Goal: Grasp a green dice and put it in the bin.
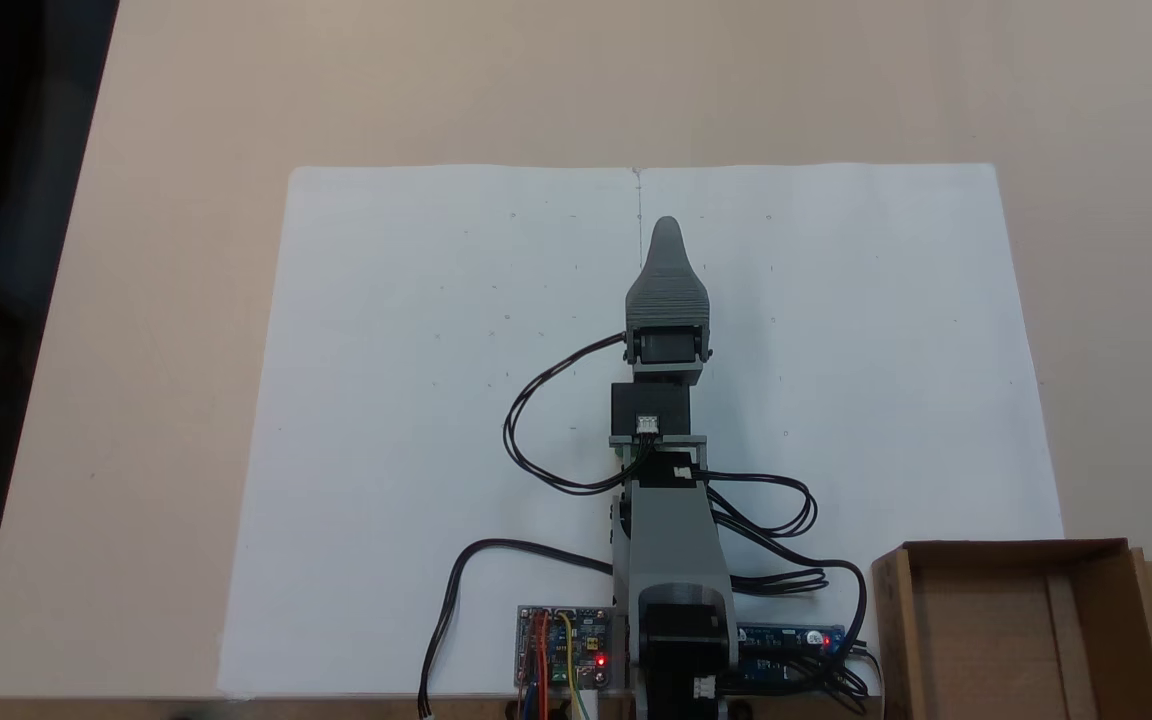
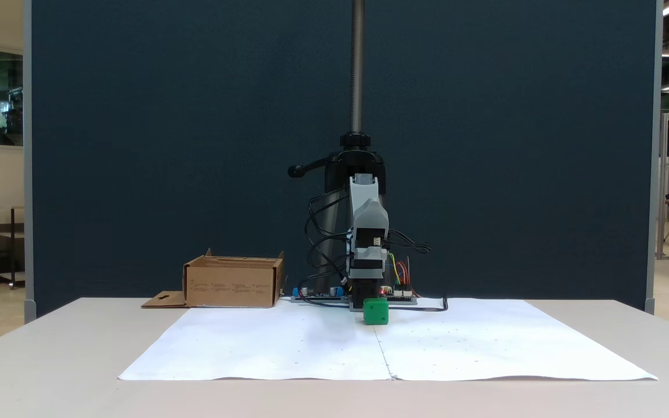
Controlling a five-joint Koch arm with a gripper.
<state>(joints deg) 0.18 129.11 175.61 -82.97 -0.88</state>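
The green dice (image 2: 376, 312) is a small bright green cube on the white paper, right in front of the arm in a fixed view. From above it is hidden under the grey gripper (image 1: 667, 232), which reaches out along the paper's centre fold. Facing the arm, the gripper (image 2: 368, 295) points forward, above the dice. Its jaws lie one over the other, and they do not hold the dice. The bin (image 1: 891, 620) is a brown cardboard box beside the arm's base, also seen as the bin (image 2: 233, 283) at the left.
A large white paper sheet (image 1: 416, 400) covers the beige table. Circuit boards (image 1: 564, 648) and looping black cables (image 1: 536, 440) sit around the arm's base. A metal pole (image 2: 358, 64) and a dark panel stand behind the arm.
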